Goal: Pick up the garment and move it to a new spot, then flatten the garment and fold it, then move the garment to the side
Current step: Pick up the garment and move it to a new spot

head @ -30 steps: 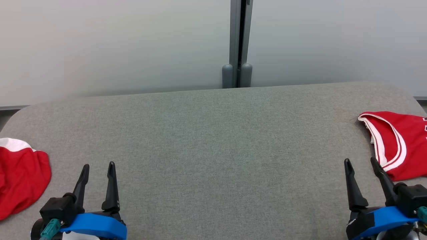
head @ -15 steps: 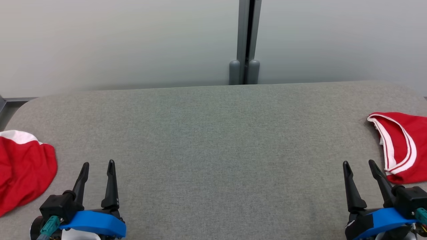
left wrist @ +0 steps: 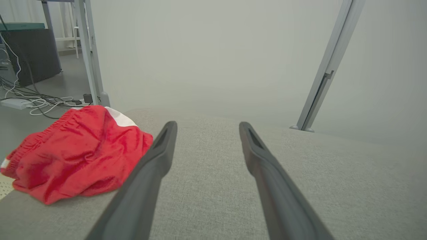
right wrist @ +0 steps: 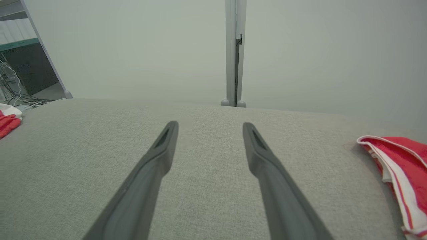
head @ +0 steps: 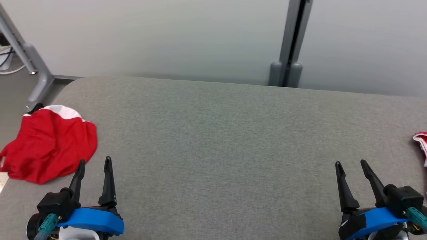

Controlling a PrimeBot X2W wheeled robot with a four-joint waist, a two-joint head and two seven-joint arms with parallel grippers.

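Observation:
A crumpled red garment (head: 50, 143) with a white band lies at the left end of the grey padded table (head: 213, 133); the left wrist view has it (left wrist: 76, 153) just left of my fingers. My left gripper (head: 94, 160) (left wrist: 206, 125) stands open and empty, close to the garment's right side without touching it. A second red garment with white trim (head: 422, 141) (right wrist: 400, 160) lies at the table's right end. Near the front right, my right gripper (head: 351, 162) (right wrist: 210, 124) is open and empty, a little left of that garment.
A grey metal frame leg (head: 36, 73) stands on the floor past the table's rounded left corner, with cables (left wrist: 26, 100) on the floor behind it. A partition post (head: 290, 40) rises behind the table's far edge. Pale wall panels close off the back.
The whole head picture has shifted right, so the camera has turned left: more of the left garment shows, less of the right one. Both grippers stay open and neither garment has moved.

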